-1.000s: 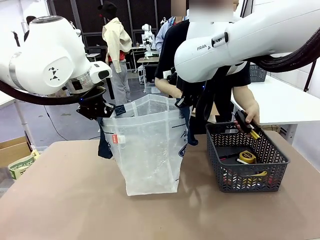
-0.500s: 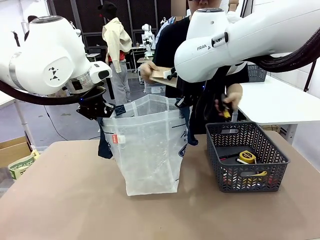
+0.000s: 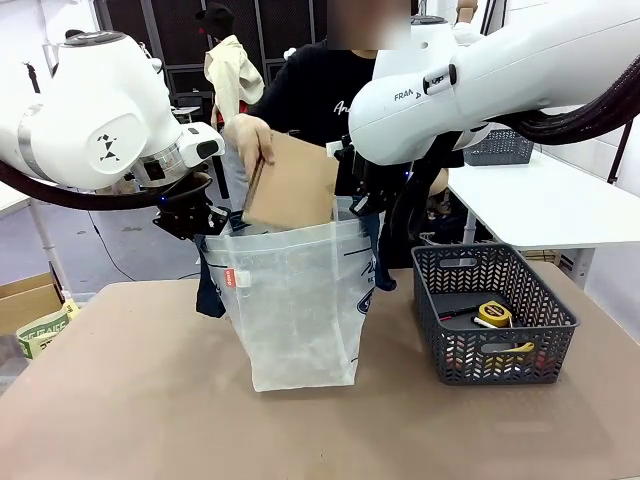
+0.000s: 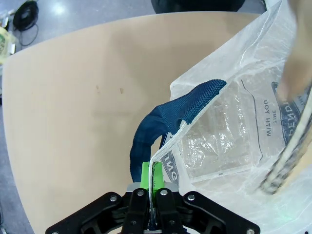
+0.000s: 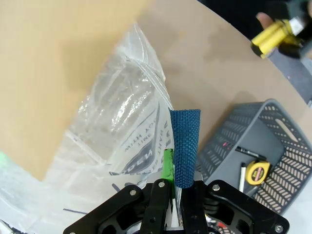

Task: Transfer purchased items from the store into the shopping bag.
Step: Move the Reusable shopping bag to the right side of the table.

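The translucent shopping bag (image 3: 295, 300) stands open on the table between my arms. My left gripper (image 3: 200, 222) is shut on its left rim beside the navy handle (image 4: 170, 122). At the right rim, my right gripper (image 3: 365, 200) is shut by the other navy strap (image 5: 184, 141). A person's hand (image 3: 250, 140) holds a flat brown cardboard pack (image 3: 292, 185) upright in the bag's mouth. That pack (image 5: 58, 63) covers the bag's far side in the right wrist view. The person's other hand holds a small yellow item (image 5: 273, 34).
A dark grey mesh basket (image 3: 500, 350) sits right of the bag, holding a yellow tape measure (image 3: 493, 314) and other small goods. The brown table (image 3: 150, 400) is bare in front of and left of the bag. Cardboard boxes sit on the floor at far left.
The person's hand brought the brown pack from behind my right arm down into the bag's mouth. The other hand rose from the basket with a yellow item. Both grippers stayed put.
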You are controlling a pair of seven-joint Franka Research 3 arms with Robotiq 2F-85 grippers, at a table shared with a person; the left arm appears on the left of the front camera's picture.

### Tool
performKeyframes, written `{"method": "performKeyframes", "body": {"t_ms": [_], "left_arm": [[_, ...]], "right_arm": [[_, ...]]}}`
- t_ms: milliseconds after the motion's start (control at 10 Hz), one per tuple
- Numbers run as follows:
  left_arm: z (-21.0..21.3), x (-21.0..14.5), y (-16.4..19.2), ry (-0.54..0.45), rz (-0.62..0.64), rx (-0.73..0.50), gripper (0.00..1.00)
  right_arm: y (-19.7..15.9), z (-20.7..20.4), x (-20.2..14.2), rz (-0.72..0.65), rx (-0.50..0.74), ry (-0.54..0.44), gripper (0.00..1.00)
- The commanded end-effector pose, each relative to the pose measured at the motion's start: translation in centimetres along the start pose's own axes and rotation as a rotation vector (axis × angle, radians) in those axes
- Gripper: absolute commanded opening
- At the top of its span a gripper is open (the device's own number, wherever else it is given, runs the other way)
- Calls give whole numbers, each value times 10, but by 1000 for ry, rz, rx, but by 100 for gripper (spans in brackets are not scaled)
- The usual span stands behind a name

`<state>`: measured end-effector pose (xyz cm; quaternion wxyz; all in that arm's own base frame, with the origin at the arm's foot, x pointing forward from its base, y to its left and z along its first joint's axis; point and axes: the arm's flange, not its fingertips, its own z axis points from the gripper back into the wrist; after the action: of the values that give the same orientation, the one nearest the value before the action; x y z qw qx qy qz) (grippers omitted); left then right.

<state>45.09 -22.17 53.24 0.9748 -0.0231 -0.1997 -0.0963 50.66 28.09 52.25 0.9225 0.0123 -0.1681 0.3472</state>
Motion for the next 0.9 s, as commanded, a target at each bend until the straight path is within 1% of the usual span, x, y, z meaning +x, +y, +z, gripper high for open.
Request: {"method": "performKeyframes", "body": {"t_ms": [0,800], "left_arm": [[3,-3,2,2,18,5,0],[3,-3,2,2,18,5,0]], "right_arm": [[-1,0,-1,-6,1,6,0],[-1,0,-1,-6,1,6,0]]}}
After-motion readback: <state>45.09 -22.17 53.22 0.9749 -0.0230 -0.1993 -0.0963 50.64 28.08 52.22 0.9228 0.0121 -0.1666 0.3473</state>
